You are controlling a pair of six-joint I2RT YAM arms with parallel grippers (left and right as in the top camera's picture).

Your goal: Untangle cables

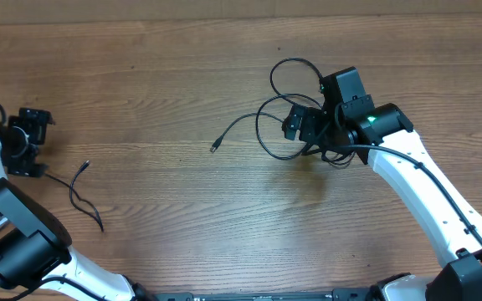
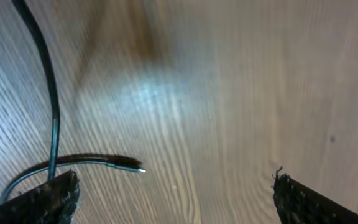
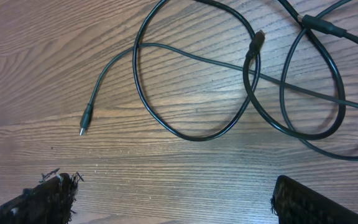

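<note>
One loose cable (image 1: 77,194) lies alone at the left, curving from its plug down toward the table's front. My left gripper (image 1: 37,144) stands open just left of it, holding nothing. In the left wrist view this cable (image 2: 50,106) runs past my left finger (image 2: 53,198), its plug tip (image 2: 132,165) resting on bare wood between the jaws of the gripper (image 2: 176,194). Tangled cables (image 1: 284,100) lie in overlapping loops at the right, one end (image 1: 215,147) stretched out leftward. My right gripper (image 1: 301,130) hovers open over them. The right wrist view shows crossing loops (image 3: 197,134) and a plug (image 3: 86,119) beyond the empty gripper (image 3: 176,196).
The wooden table (image 1: 182,75) carries only the cables. My white right arm (image 1: 425,192) reaches in from the lower right, with its own thicker wire along it. The left arm's links fill the lower left corner.
</note>
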